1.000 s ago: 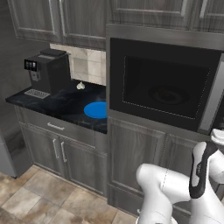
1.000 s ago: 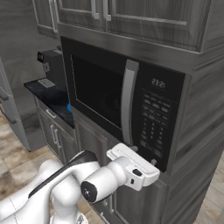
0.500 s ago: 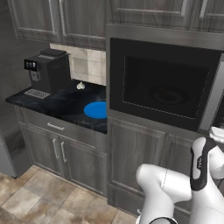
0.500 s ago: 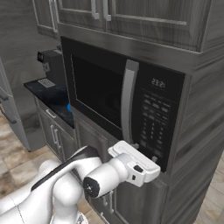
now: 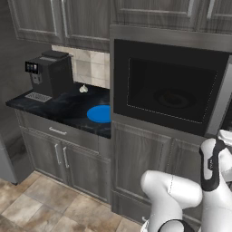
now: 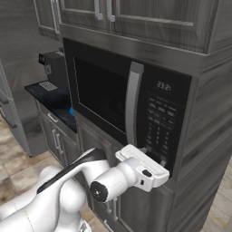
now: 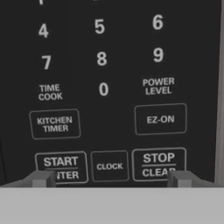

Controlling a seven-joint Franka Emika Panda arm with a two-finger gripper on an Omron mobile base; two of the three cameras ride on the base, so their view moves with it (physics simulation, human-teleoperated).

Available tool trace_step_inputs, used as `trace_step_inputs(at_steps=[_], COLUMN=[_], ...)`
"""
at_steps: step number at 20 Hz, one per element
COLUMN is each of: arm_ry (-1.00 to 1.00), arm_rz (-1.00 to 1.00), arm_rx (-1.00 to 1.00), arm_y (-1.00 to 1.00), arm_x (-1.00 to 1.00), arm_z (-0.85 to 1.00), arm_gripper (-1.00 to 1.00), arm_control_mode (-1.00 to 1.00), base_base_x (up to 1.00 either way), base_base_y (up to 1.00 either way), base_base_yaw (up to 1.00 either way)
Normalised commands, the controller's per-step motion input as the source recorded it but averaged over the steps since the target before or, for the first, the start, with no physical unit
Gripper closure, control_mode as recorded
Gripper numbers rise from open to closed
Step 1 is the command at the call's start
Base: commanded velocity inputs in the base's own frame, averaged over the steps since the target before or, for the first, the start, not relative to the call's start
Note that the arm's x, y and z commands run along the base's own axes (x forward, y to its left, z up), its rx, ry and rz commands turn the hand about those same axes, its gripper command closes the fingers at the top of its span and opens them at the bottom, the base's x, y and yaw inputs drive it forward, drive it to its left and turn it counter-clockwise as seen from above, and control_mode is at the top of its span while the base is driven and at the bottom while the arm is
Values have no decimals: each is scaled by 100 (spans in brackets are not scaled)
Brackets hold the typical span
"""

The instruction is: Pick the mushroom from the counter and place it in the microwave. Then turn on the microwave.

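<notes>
The microwave (image 6: 102, 93) has its dark glass door shut, and the mushroom is hidden or out of view. My gripper (image 7: 110, 180) is open and sits close in front of the lower rows of the button panel (image 6: 161, 122). Its left fingertip (image 7: 41, 178) is under the START button (image 7: 61, 166). The right fingertip (image 7: 179, 178) is under STOP CLEAR (image 7: 158, 164). From the right base view the hand (image 6: 142, 167) is at the panel's bottom edge. The black counter (image 5: 63, 108) lies left of the microwave (image 5: 167, 90).
On the counter stand a black coffee machine (image 5: 50, 74), a blue plate (image 5: 99, 113) and a whitish garlic lump (image 5: 83, 89). The microwave's grey door handle (image 6: 131, 104) runs upright just left of the panel. Grey cabinets (image 5: 136, 13) hang above and stand below.
The hand has crept slightly up and in toward the button panel. The microwave door and the things on the counter have stayed put.
</notes>
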Motion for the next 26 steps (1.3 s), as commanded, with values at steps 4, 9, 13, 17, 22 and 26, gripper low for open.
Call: trace_step_inputs(at_steps=[4, 9, 13, 17, 22, 26], arm_ry=[0, 0, 0, 0, 0, 0], arm_rz=[0, 0, 0, 0, -3, -4], arm_rx=[0, 0, 0, 0, 0, 0], arm_y=[-11, -7, -5, 0, 0, 0], arm_x=[1, 0, 0, 0, 0, 0], arm_z=[0, 0, 0, 0, 0, 0], arm_gripper=[-100, -100, -100, -100, -100, -100], arm_control_mode=[-100, -100, -100, -100, -100, -100], base_base_x=[0, 0, 0, 0, 0, 0], base_base_y=[0, 0, 0, 0, 0, 0], base_base_yaw=[0, 0, 0, 0, 0, 0])
